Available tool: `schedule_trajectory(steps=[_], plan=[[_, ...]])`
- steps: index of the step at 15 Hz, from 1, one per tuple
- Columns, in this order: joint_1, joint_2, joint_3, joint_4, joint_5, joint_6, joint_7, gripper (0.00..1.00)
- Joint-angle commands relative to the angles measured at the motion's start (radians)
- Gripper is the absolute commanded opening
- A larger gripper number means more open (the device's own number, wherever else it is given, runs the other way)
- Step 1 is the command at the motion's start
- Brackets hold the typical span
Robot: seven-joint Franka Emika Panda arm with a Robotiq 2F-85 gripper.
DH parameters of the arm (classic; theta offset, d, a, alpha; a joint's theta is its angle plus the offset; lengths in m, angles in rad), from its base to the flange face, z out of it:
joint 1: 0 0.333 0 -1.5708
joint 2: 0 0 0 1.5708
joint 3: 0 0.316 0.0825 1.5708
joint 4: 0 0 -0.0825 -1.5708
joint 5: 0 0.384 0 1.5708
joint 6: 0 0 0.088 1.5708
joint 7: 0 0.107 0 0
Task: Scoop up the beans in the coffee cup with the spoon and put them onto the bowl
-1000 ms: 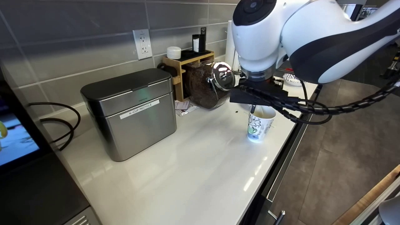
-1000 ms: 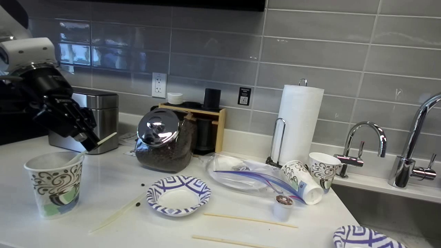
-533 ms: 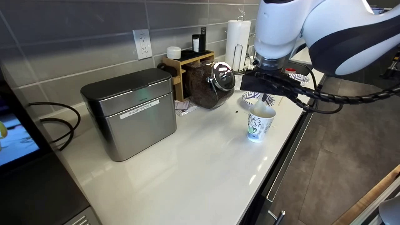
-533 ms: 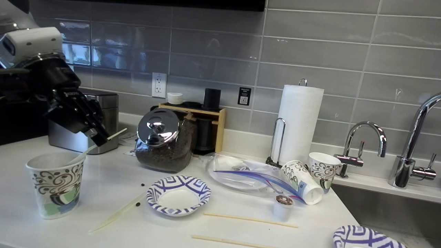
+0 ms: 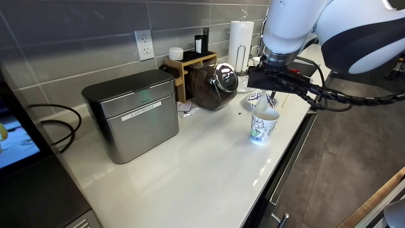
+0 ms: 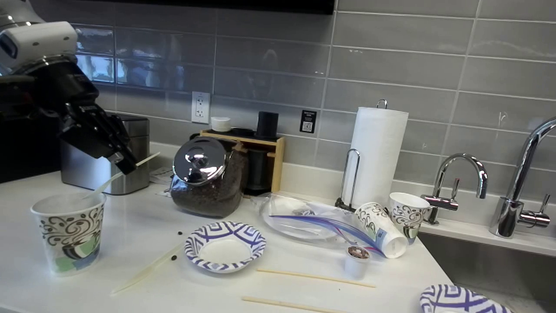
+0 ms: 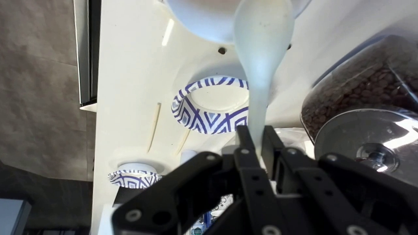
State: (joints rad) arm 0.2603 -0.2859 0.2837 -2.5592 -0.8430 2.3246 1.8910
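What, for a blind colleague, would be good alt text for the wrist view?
A black gripper grips the handle of a pale spoon, whose scoop end overlaps a partly cropped white cup at the top edge. A blue-patterned white bowl, partly hidden by the spoon, sits mid-picture, with a jar of brown beans at right.

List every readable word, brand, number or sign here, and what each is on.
"K-CUP RECYCLE": white label on the metal bin.
Mark above that label: too small.
Wall sign: too small to read.
Blue patch on the lying cup: too small.
Lettering above the fingers: too blurred.
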Motion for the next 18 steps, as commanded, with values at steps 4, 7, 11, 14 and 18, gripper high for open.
schedule_trajectory(steps=[4,7,11,14,18], plan=[[0.024,-0.037,0.099,-0.021,0.008,-0.155,0.001,0.03],[0.032,-0.031,0.147,-0.019,-0.035,-0.222,0.070,0.03],[0.041,-0.025,0.186,-0.040,-0.108,-0.262,0.230,0.03],[0.050,-0.013,0.199,-0.047,-0.159,-0.296,0.355,0.03],[0.068,0.016,0.202,-0.055,-0.205,-0.380,0.462,0.03]])
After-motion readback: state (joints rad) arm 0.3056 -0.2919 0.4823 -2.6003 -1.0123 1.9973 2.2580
